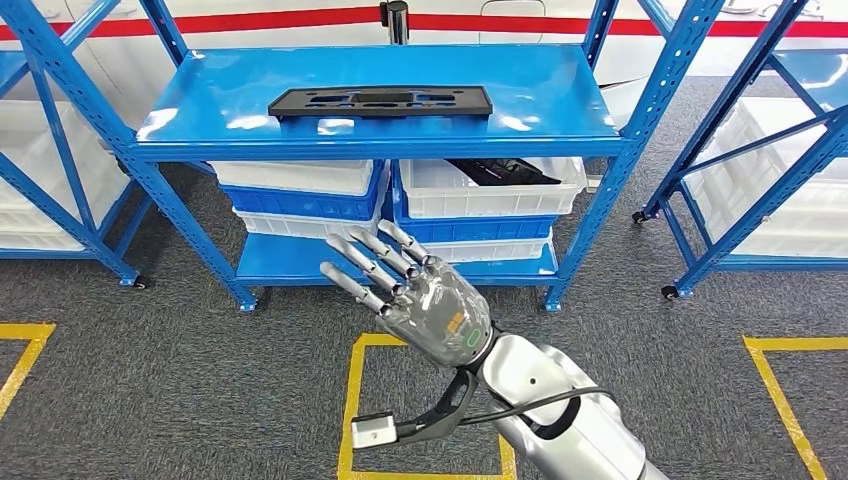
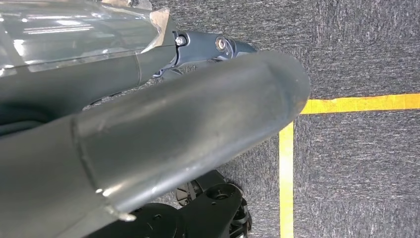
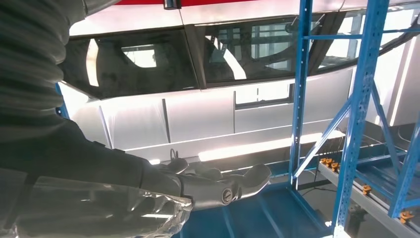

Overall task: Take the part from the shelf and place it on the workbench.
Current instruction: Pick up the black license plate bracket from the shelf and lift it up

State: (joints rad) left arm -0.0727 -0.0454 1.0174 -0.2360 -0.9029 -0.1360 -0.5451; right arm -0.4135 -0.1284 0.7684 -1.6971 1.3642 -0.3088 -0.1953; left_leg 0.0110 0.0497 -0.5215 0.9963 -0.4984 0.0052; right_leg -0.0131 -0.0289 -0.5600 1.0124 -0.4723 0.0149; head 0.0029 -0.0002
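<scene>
Right hand (image 1: 425, 295) open, empty, fingers spread; black flat part (image 1: 381, 101) on blue shelf top (image 1: 560, 95) sits at its 12 o'clock, well apart, long axis crosswise. Left hand (image 2: 163, 134): can't tell.

Part (image 1: 381, 101): flat black rectangular panel, long and narrow, with several cut-out openings along its length. Lies flat, lengthwise across the top blue shelf (image 1: 520, 85), near the middle, set slightly toward the front edge. Nothing touches it.

My right hand (image 1: 432, 300) is glossy silver metal with dark finger joints (image 1: 365, 262). The part (image 1: 381, 101) looks matt black plastic on the shelf's (image 1: 560, 100) shiny blue-painted metal. The floor (image 1: 180, 380) is rough grey carpet.
</scene>
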